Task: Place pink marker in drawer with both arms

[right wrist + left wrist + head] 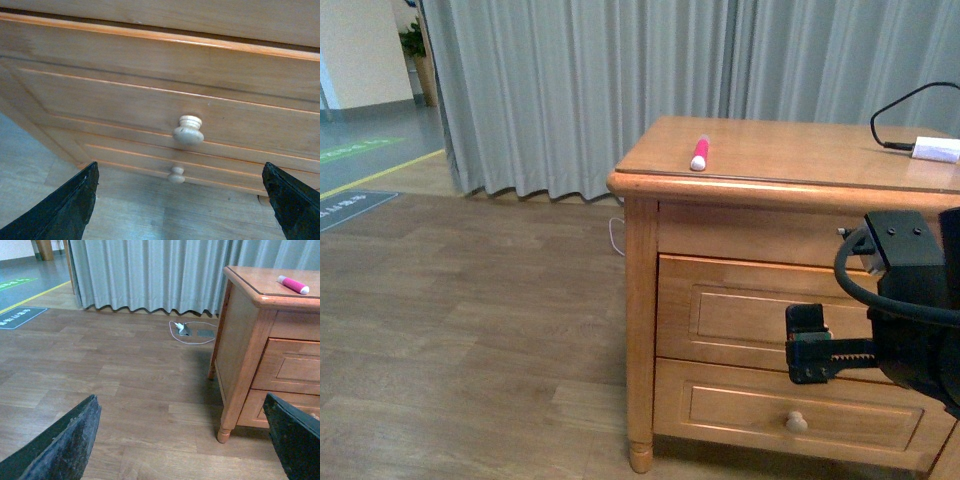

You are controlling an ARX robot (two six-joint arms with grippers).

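Here the light-brown wooden desk (pixel 790 150) stands with grey pleated curtains (pixel 570 90) close behind it and a wide stretch of bare wood-plank floor (pixel 470 330) to its left. The short bright pink marker (pixel 700 153) with a white end lies flat on the desk top, near the front edge and not far from the front-left corner, with bare wood all round it. Its long axis runs roughly front to back, a little slanted, with the white end toward the front edge. A white plug adapter (pixel 935 149) with a black cable (pixel 892 108) sits well apart from it, toward the right of the desk top.

Below, the wide panel-fronted wooden drawer (pixel 740 310) is shut, as is the lower drawer (pixel 740 405) under it. The bulky black right arm (pixel 910 300) hangs just in front of the upper drawer. The right jaws stand wide, black fingers (pixel 60 210) far apart. The drawer's round pale wooden knob (pixel 188 130) lies ahead of them, clear of both. The left jaws stand wide too, fingers (pixel 60 445) low over open floor left of the desk, holding nothing. A white cord and floor socket (pixel 183 330) lie by the curtains.
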